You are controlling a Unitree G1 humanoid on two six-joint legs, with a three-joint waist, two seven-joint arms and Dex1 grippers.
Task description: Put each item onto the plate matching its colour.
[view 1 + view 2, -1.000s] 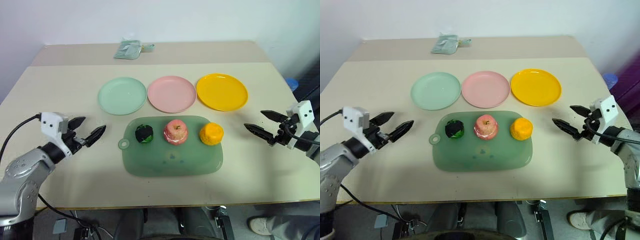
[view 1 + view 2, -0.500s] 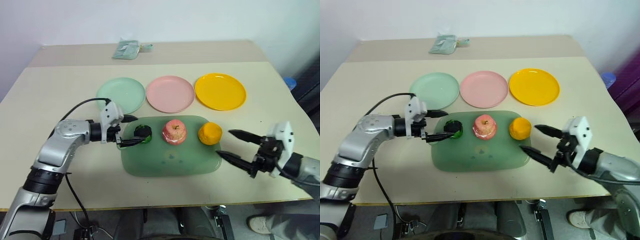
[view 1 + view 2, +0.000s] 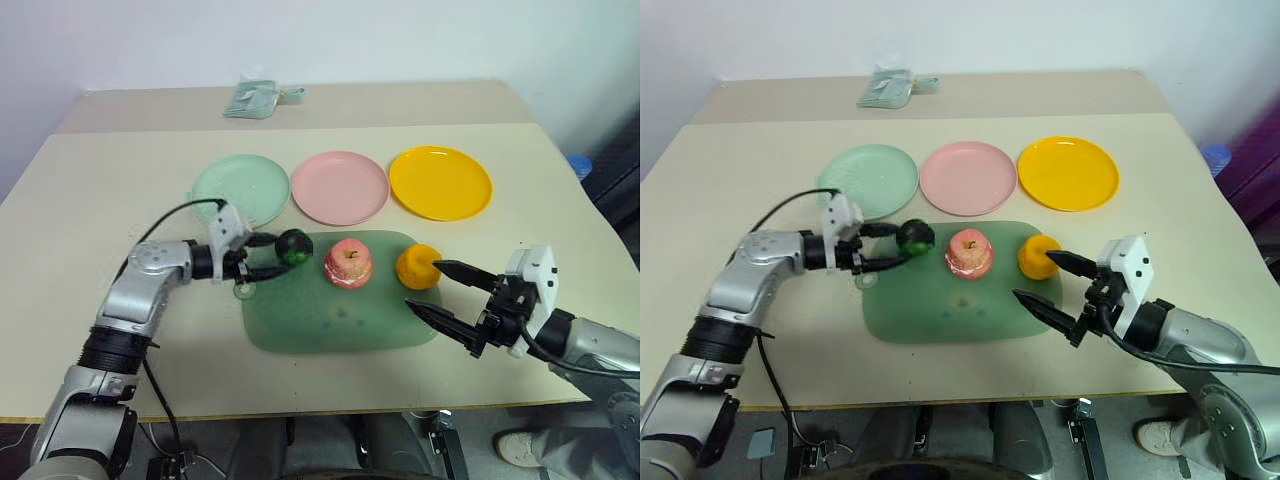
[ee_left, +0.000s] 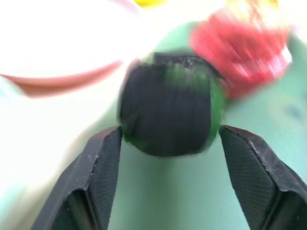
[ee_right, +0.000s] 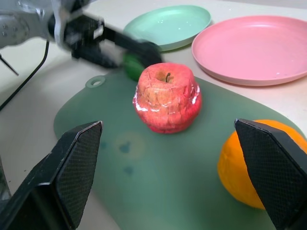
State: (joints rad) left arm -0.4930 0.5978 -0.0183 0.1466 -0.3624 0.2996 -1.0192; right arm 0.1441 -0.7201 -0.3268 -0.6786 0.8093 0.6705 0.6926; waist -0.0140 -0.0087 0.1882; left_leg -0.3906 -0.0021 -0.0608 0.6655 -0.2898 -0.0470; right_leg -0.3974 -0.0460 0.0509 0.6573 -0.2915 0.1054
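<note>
My left gripper (image 3: 274,253) is shut on the dark green-black ball (image 3: 293,246) at the far left corner of the green tray (image 3: 340,325); in the left wrist view both fingers (image 4: 103,158) press the ball's (image 4: 168,112) sides. The pink-red apple (image 3: 348,263) and the orange citrus (image 3: 418,267) sit on the tray. My right gripper (image 3: 423,286) stands open just right of the orange, one finger by it and the other over the tray's right edge. Beyond the tray lie the mint green plate (image 3: 241,189), the pink plate (image 3: 340,187) and the yellow-orange plate (image 3: 440,182), all bare.
A crumpled pale green packet (image 3: 255,99) lies at the table's far side. A black cable (image 3: 165,220) loops over my left arm. A blue object (image 3: 583,166) sits past the table's right edge. Bare tabletop lies left and right of the tray.
My left gripper swung in to the ball and closed on it, carrying it toward the tray's far rim. My right gripper moved left to beside the orange, still open.
</note>
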